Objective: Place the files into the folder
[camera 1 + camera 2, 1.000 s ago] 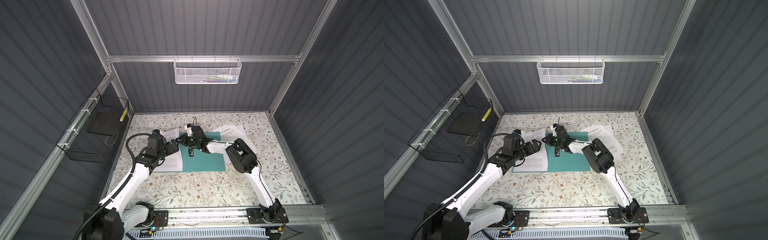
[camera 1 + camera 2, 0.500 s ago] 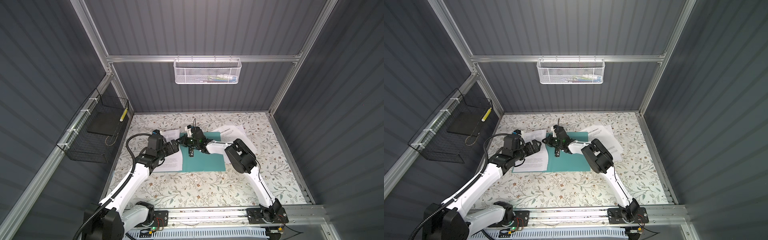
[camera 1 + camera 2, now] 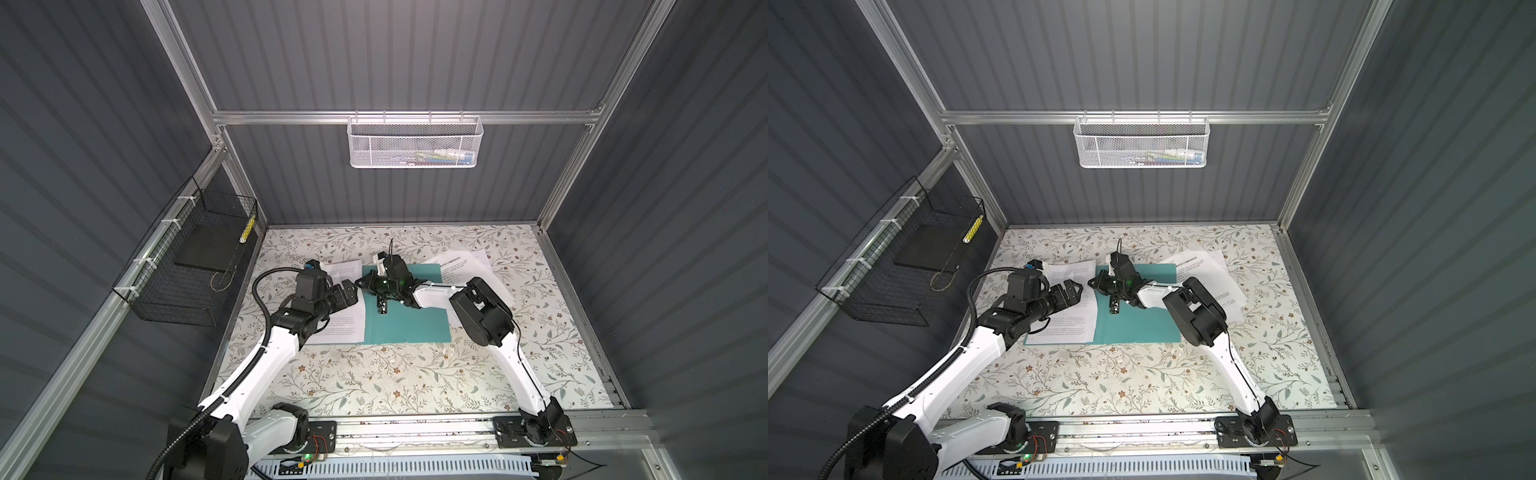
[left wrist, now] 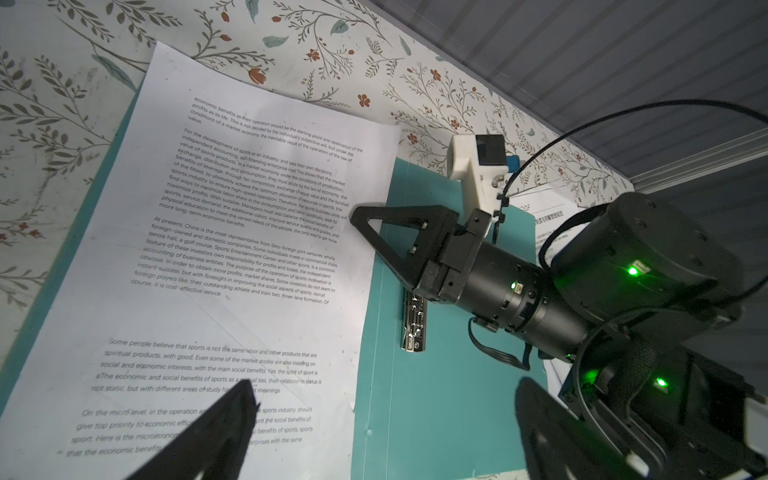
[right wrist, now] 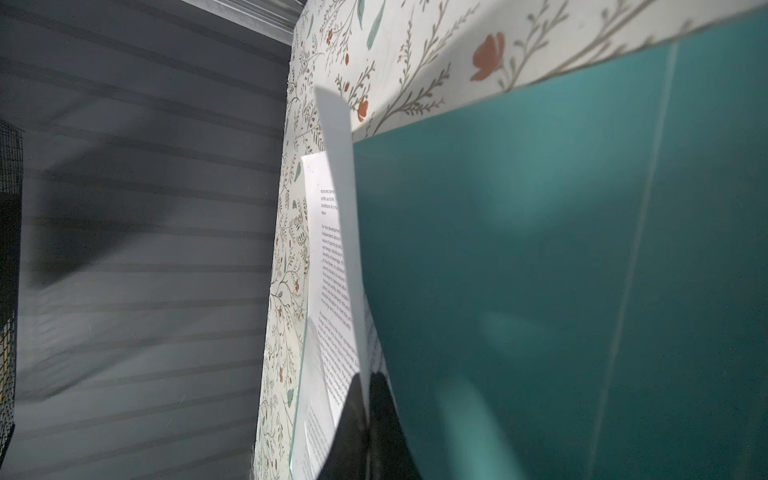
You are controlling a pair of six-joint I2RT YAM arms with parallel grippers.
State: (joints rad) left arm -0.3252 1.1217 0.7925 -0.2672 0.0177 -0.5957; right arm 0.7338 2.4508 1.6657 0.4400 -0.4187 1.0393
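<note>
Grey ribbed walls (image 3: 415, 62) close in a floral tabletop (image 3: 374, 382), and near its middle the teal folder (image 3: 407, 324) lies open and flat. One printed sheet (image 3: 345, 324) rests on the folder's left half, with its far end reaching past the folder's far edge onto the tabletop. The other sheets (image 3: 461, 266) lie loose at the folder's far right corner, partly under the right arm. A small metal clip (image 4: 413, 324) sits on the teal just right of the spine. The right gripper (image 3: 360, 281) reaches across to the printed sheet's right edge, near the far end of the spine, with its jaws clenched. In the right wrist view a pale strip of that edge rises toward the fingertips (image 5: 353, 415), but I cannot tell whether paper is actually pinched. The left gripper (image 4: 388, 388) hangs over the near part of the sheet and the spine, jaws spread wide and released, with nothing between them. One of its fingers (image 4: 224, 432) shows over the printed text. A white mesh basket (image 3: 413, 143) hangs on the back wall and a black wire basket (image 3: 187, 274) on the left wall.
</note>
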